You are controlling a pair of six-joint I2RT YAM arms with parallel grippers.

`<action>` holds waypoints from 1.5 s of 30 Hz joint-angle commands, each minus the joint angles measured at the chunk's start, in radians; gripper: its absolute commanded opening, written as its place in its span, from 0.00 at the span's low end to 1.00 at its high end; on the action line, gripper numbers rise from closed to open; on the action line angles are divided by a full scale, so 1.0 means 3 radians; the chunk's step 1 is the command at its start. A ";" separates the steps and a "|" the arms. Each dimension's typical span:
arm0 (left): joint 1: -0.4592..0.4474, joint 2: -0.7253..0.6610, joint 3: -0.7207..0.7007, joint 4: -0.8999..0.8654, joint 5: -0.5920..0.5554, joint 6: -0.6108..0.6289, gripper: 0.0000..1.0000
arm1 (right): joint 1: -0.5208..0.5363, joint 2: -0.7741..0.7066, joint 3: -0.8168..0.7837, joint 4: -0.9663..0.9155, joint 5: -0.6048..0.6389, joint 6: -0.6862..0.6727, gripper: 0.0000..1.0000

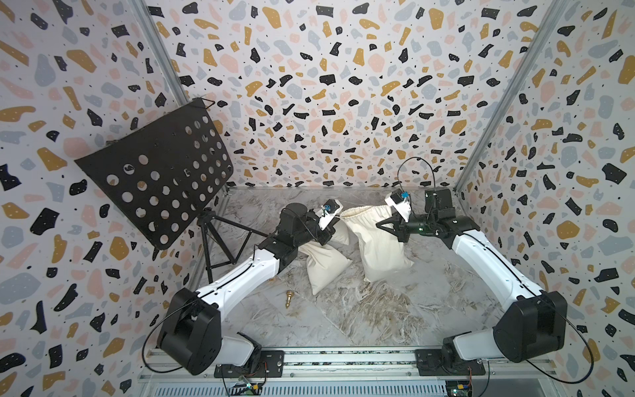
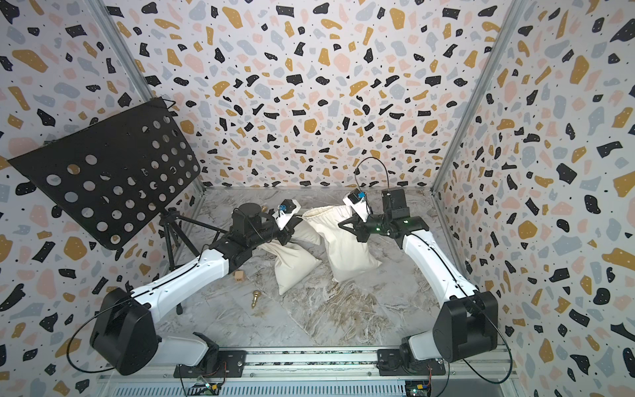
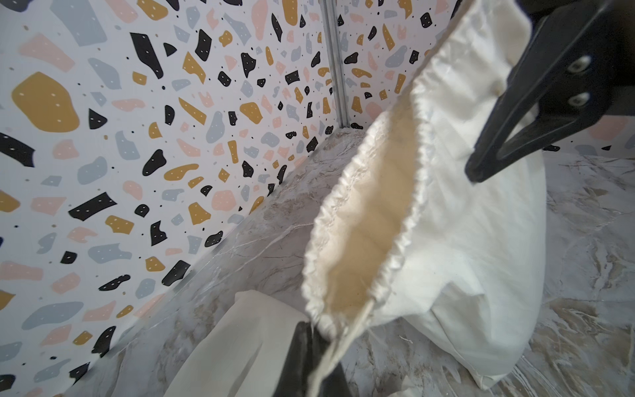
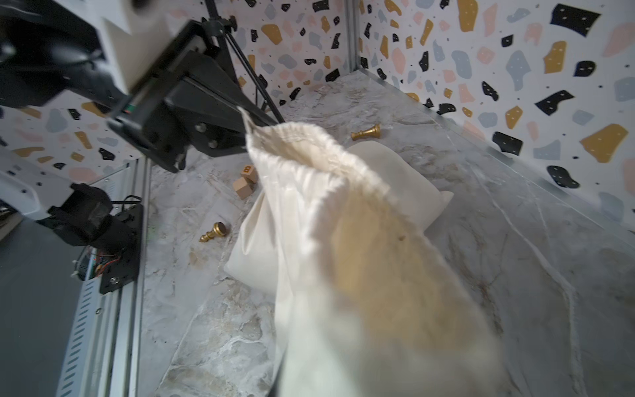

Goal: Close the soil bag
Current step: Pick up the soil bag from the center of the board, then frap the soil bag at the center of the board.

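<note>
Left arm [image 1: 189,333]: its black elbow rises closest to the top views, at the front edge of the table.
Right arm [image 1: 531,331]: its elbow mirrors that on the other side.
Table [image 1: 378,316]: marble-patterned.
Soil bag [image 1: 378,251]: cream cloth, upright toward the back of the table, between the two grippers.
Mouth [image 3: 360,223]: open, with a gathered rim.
Left gripper [image 3: 319,364]: clamped on the drawstring [image 3: 357,323] where it leaves the rim.
Right gripper [image 1: 379,225]: jaws together, pinching the cloth of the bag's upper side.
Second bag [image 1: 324,268]: lies flat, just beside the soil bag.
Chess piece [image 1: 288,298]: gold, on its side, in front of the second bag.
Wooden cubes [image 4: 245,178]: two, close to the second bag.
Music stand [image 1: 154,178]: black, perforated, at the back on the left arm's side.
</note>
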 commanded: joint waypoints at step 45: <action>0.0018 -0.0659 0.0356 -0.0763 0.0023 -0.1251 0.00 | 0.1163 0.0031 -0.0472 0.2152 0.0762 -0.0292 0.64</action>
